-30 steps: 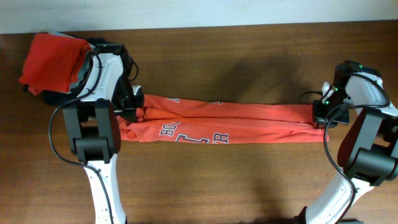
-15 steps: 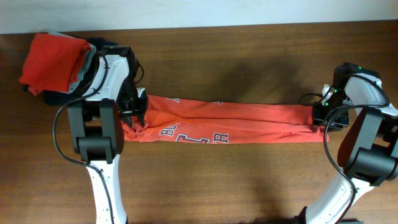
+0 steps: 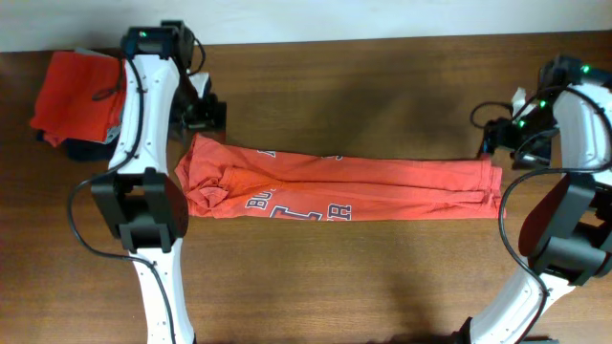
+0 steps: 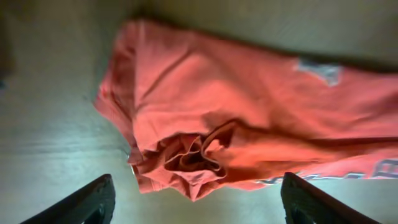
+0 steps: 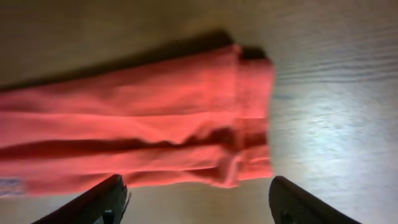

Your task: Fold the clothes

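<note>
An orange-red T-shirt [image 3: 335, 186] with navy-and-white lettering lies on the table, folded into a long narrow strip running left to right. Its left end [image 4: 186, 155] is bunched and crumpled, and its right end [image 5: 249, 124] lies flat. My left gripper [image 3: 203, 113] hovers just beyond the strip's left end. It is open, and nothing sits between its fingers [image 4: 81, 205]. My right gripper [image 3: 499, 143] hangs over the right end, also open and empty, with both fingers [image 5: 305, 202] clear of the cloth. A second orange-red garment [image 3: 76, 91] lies at the far left corner.
The orange-red garment at the far left tops a pile with dark navy fabric [image 3: 86, 153] under it. The brown wooden table [image 3: 335, 287] ends at a pale wall along the far side. Both arm bases stand at the near edge.
Both grippers have opened and let go of the shirt's ends. They have drawn back towards the far side, and the strip's left end has dropped in a crumple.
</note>
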